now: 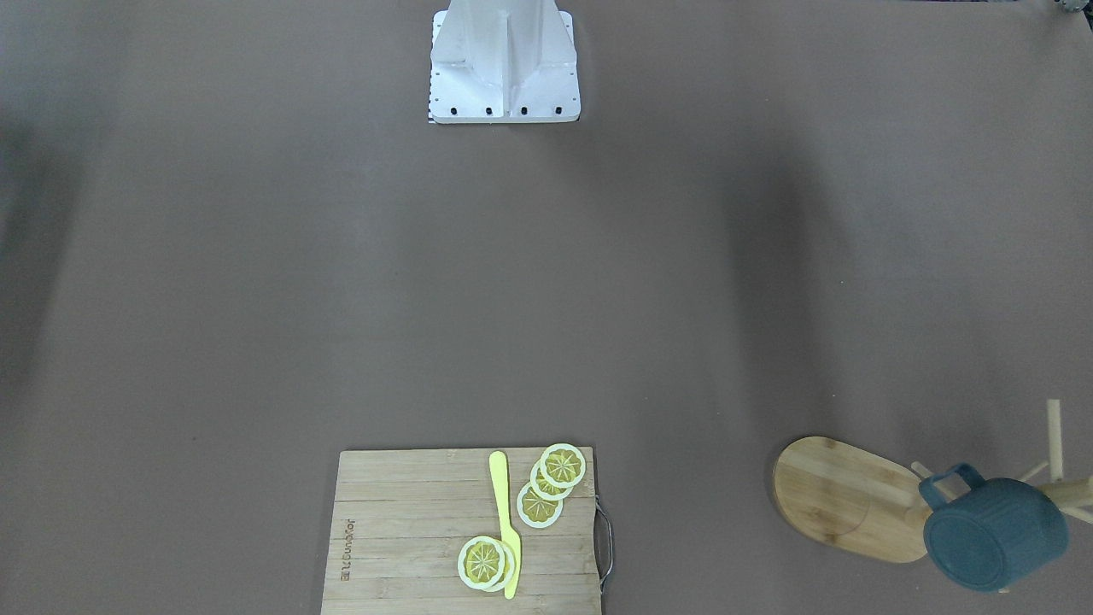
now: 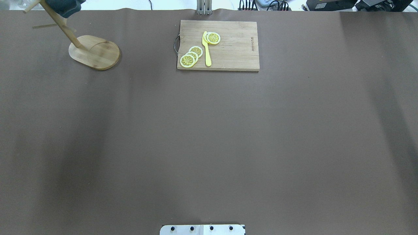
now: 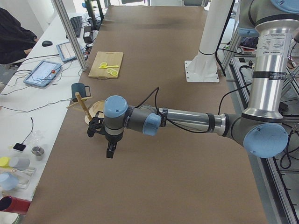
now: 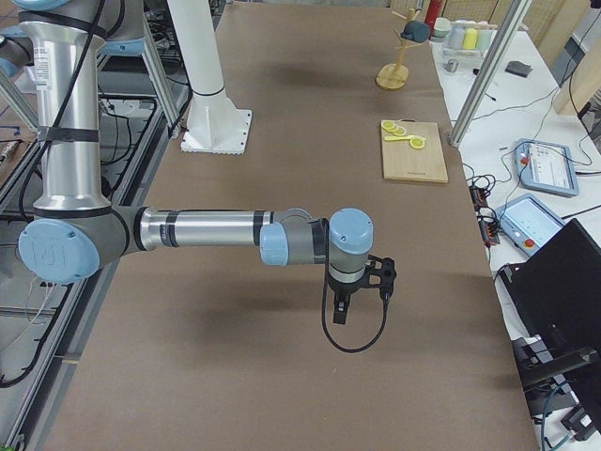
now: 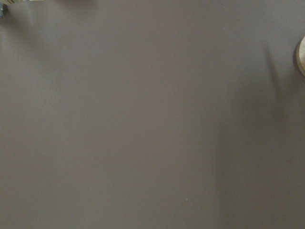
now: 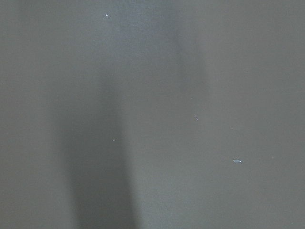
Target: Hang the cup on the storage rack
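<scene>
The dark teal cup (image 1: 995, 534) sits up on the bamboo storage rack (image 1: 841, 500), its handle by the pole and pegs and its bottom turned toward the front-facing camera. Both stand at the table's far left corner: cup (image 2: 63, 6), rack (image 2: 94, 52). In the left side view my left gripper (image 3: 110, 152) hangs over bare table, apart from the cup (image 3: 78, 88). In the right side view my right gripper (image 4: 340, 311) hangs far from the rack (image 4: 392, 75). Whether either gripper is open or shut I cannot tell. The right wrist view shows only bare table; the left also shows the edge of the rack's base.
A bamboo cutting board (image 2: 235, 49) with lemon slices (image 2: 191, 55) and a yellow knife (image 2: 206, 52) lies at the far edge. The white robot base (image 1: 504, 68) stands at the near edge. Side benches hold tablets and bottles, with a person's dark sleeve (image 3: 14, 37) beside them.
</scene>
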`<act>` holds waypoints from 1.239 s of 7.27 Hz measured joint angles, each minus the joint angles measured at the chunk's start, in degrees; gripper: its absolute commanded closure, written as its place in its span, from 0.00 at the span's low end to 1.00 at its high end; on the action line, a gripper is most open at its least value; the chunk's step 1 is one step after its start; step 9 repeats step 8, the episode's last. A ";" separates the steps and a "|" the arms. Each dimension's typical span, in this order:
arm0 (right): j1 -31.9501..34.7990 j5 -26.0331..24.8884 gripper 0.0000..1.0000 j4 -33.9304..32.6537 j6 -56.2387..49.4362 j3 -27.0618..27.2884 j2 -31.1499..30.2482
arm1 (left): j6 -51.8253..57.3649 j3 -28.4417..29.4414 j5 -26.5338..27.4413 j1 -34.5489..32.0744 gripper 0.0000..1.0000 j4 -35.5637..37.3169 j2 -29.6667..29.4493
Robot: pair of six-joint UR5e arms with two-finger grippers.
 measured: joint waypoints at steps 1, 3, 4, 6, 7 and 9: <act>-0.01 0.04 0.00 0.06 0.02 -0.08 -0.14 | -0.01 -0.16 -0.14 0.21 0.01 0.08 0.39; -0.01 0.05 0.00 -0.21 0.04 -0.01 -0.34 | -0.01 -0.34 -0.19 0.50 0.01 0.13 0.91; -0.01 0.07 0.00 -0.45 0.13 -0.05 -0.42 | -0.03 -0.38 -0.19 0.55 0.01 0.13 1.11; -0.01 0.06 0.00 -0.53 0.26 -0.22 -0.47 | -0.09 -0.41 -0.17 0.62 0.01 0.13 1.20; -0.01 -0.02 0.00 -0.52 0.26 -0.33 -0.47 | -0.09 -0.41 -0.11 0.65 0.01 0.13 1.22; -0.01 -0.17 0.00 -0.50 0.21 -0.39 -0.47 | -0.10 -0.42 -0.04 0.67 0.01 0.14 1.22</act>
